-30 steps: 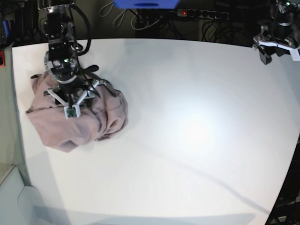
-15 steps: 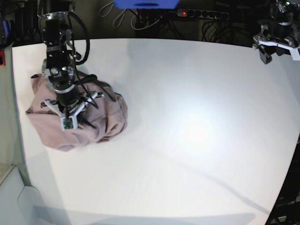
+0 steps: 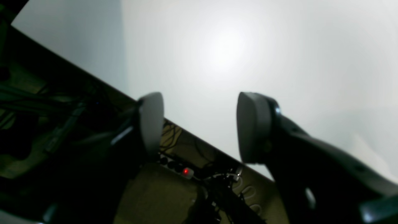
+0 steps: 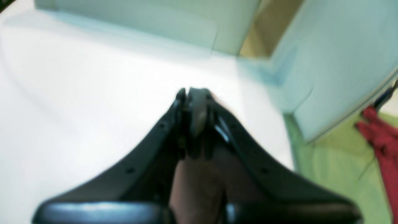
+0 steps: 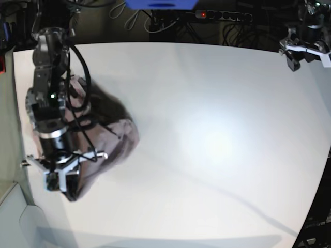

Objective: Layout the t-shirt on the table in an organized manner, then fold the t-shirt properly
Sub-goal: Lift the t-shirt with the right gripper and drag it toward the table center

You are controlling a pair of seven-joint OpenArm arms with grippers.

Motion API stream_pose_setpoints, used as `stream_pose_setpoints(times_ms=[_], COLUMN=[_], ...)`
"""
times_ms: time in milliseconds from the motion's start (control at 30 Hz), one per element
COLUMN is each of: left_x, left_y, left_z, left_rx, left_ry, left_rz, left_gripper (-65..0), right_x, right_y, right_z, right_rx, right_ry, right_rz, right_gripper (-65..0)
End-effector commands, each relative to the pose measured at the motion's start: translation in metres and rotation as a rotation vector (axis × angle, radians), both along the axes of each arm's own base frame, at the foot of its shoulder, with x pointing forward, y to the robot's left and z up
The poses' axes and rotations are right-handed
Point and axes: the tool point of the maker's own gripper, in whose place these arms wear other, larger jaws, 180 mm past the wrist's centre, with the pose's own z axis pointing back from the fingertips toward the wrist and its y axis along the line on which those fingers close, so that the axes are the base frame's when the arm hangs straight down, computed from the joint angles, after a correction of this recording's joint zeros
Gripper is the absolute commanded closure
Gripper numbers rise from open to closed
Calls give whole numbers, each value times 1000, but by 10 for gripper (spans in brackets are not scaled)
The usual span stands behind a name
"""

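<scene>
Nearest, at the lower left of the base view, the right gripper (image 5: 70, 192) hangs high over the table (image 5: 207, 139), its jaws pinched together on a bunched fold of the t-shirt (image 5: 111, 139). The right wrist view shows the right gripper (image 4: 194, 99) the same way: the two dark fingers meet at their tips in the middle of the frame, and a strip of mauve cloth (image 4: 197, 183) runs down between them toward the bottom edge. The rest of the shirt trails up and to the right from that grip as a crumpled, blurred heap along the table's left side, partly behind the arm and its cables.

Across the middle the white tabletop lies bare and bright under a lamp glare.

Farthest off, in the upper right corner of the base view, the left gripper (image 5: 306, 51) hovers over the table's far edge, well apart from the shirt. In the left wrist view the left gripper (image 3: 199, 126) has its two pale pads (image 3: 151, 119) standing apart with nothing between them, only white table and a dark tangle of cables (image 3: 230, 193) beyond the edge.
</scene>
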Motion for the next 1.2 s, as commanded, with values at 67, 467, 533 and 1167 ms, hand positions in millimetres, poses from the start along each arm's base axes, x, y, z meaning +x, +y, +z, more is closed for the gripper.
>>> stream_pose_setpoints(times_ms=[67,467,533,1167], left_x=[2,-11,-11,-5], left_y=[6,37,40,41], left_z=[12,26,30,55], left_rx=[31,96,109,194], left_ry=[-30,-37,-43,-118], left_rz=[1,76,60,-108], left_gripper=[-365,-365,-365,-229], right_x=[15,43,40,46], right_y=[3,35,35,42], right_z=[65,240,260,213], right_rx=[-1,80,79,157], right_ry=[-189,-497,-543,-440], right_rz=[13,58,59,-5], right_gripper=[0,0,0,0])
